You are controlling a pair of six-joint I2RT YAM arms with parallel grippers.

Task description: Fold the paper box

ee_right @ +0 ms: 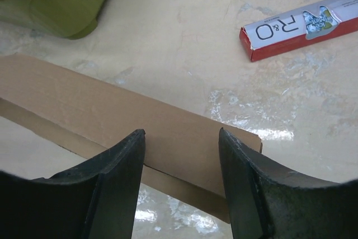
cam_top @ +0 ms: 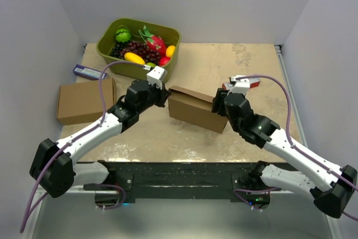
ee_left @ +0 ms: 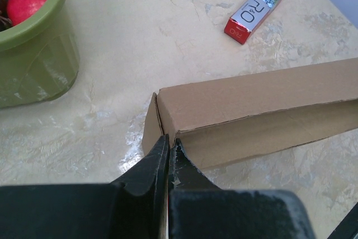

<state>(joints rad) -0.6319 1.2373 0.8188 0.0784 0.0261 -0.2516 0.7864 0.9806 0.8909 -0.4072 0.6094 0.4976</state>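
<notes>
The paper box [cam_top: 193, 107] is plain brown cardboard, standing partly folded at the middle of the table. My left gripper [cam_top: 164, 94] is at its left end. In the left wrist view that gripper [ee_left: 168, 138] is shut, its tips pressed against the near corner of the paper box [ee_left: 251, 104], where a side wall meets the long top panel. My right gripper [cam_top: 217, 102] is at the box's right end. The right wrist view shows this gripper [ee_right: 182, 132] open, with the end of the paper box's flat panel [ee_right: 112, 104] showing between its fingers and nothing gripped.
A second brown cardboard box [cam_top: 86, 100] lies at the left edge. A green tub of fruit [cam_top: 139, 40] stands at the back. A red-and-white carton [ee_left: 257, 8] lies on the table beyond the right gripper, and a small blue packet [cam_top: 89, 72] sits left of the tub.
</notes>
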